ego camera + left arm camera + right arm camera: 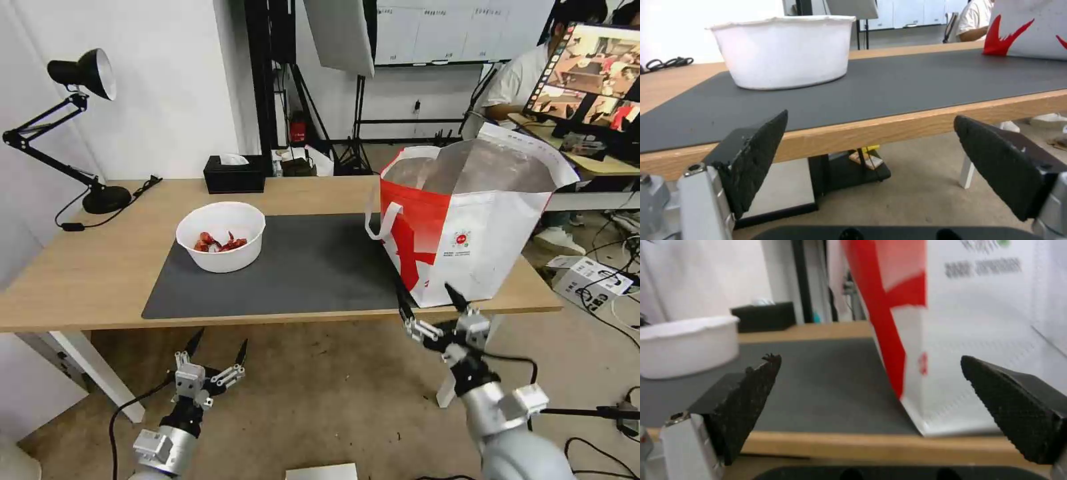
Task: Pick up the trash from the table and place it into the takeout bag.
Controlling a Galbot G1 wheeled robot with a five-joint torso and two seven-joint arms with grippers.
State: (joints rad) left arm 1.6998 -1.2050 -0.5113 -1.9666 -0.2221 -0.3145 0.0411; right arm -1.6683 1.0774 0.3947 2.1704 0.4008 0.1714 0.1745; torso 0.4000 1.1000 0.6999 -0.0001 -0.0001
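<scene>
Bowl (221,237) with red scraps sits on mat, takeout bag (467,220) at table's right end; both grippers spread wide, empty, near table edge. Left gripper (218,350) best pinches near rim, lifts level

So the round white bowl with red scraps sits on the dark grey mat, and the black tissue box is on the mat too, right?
Not quite. The round white bowl is on the dark grey mat, but the black tissue box stands on bare wood behind it, as the head view shows.

Black desk lamp (80,73) standing at far corner, black tissue box (234,174) sitting along far edge (white tissue poking out); monitor (590,70) glowing behind.
</scene>
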